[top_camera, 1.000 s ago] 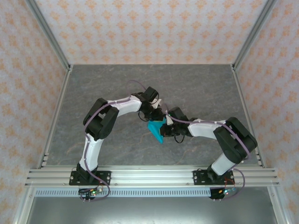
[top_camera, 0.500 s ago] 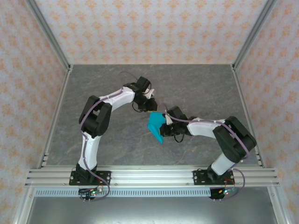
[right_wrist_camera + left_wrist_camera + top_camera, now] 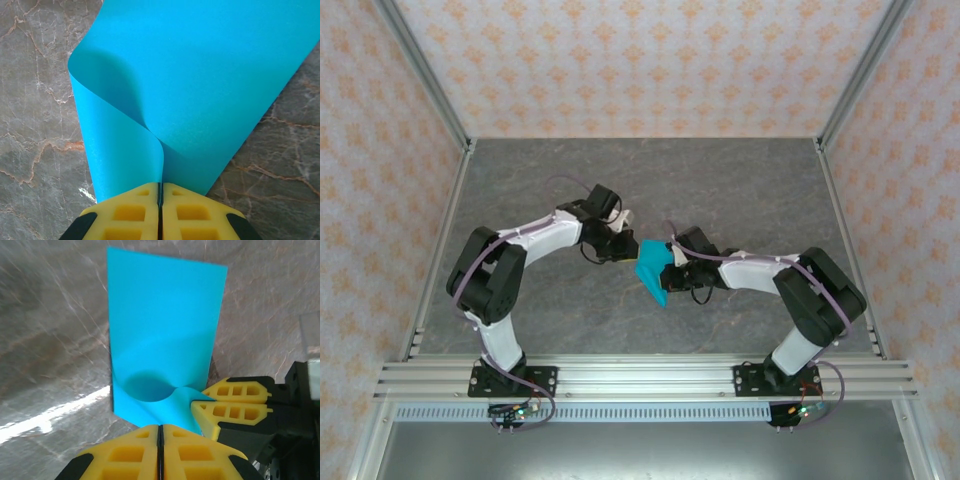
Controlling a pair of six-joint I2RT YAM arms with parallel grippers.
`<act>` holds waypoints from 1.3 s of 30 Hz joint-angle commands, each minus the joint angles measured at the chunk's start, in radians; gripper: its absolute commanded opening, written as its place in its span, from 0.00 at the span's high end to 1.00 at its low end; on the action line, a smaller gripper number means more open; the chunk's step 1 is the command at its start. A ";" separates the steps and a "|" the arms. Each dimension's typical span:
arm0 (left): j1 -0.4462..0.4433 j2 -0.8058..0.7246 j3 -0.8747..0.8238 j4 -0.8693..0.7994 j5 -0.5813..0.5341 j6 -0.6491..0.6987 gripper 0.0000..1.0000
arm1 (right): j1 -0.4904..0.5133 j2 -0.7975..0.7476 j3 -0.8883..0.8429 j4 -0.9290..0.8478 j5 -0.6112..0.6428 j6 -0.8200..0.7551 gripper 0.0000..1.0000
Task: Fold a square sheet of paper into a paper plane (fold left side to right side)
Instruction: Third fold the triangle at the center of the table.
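Sheet (image 3: 200, 75): curled, uncreased.
Right hand (image 3: 160, 186): clamped on its edge.
Left hand (image 3: 160, 428): nearly closed, just beside it.
Risk: pressed now, that bulge could crease crooked.

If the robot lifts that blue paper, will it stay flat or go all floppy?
Probably floppy: the square sheet of paper curls into a soft loop where the right gripper pinches it. It likely weighs very little, since that one pinch seems to keep its edge raised.

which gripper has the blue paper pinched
The right gripper: the square sheet of paper runs into its closed jaws. The left gripper is nearly shut, but empty, beside the sheet.
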 commanded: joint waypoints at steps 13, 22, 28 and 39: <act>-0.123 0.101 0.006 0.116 0.014 -0.072 0.91 | 0.019 0.062 -0.020 -0.098 0.066 -0.024 0.92; -0.128 0.101 0.000 0.136 0.017 -0.109 0.91 | 0.019 0.069 -0.019 -0.097 0.067 -0.025 0.92; -0.146 0.150 0.023 0.124 0.012 -0.107 0.91 | 0.020 0.068 -0.018 -0.099 0.066 -0.024 0.92; -0.148 0.144 -0.021 0.073 -0.054 -0.083 0.91 | 0.021 0.068 -0.017 -0.108 0.075 -0.030 0.92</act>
